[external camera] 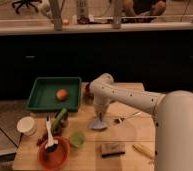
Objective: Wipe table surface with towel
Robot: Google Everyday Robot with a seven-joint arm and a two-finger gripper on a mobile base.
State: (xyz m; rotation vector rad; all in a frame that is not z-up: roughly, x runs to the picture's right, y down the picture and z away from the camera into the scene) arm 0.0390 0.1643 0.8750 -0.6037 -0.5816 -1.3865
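A wooden table (125,135) fills the lower half of the camera view. A small grey towel (98,123) lies bunched on it near the middle. My white arm reaches in from the right and bends down over it. My gripper (98,116) points straight down onto the top of the towel.
A green tray (42,97) with an orange fruit (62,94) sits at the back left. A white cup (26,125), a red bowl (54,151) with a utensil, a green cup (77,138), a green bottle (59,118), a dark sponge (113,149) and a yellow item (142,150) lie around the front.
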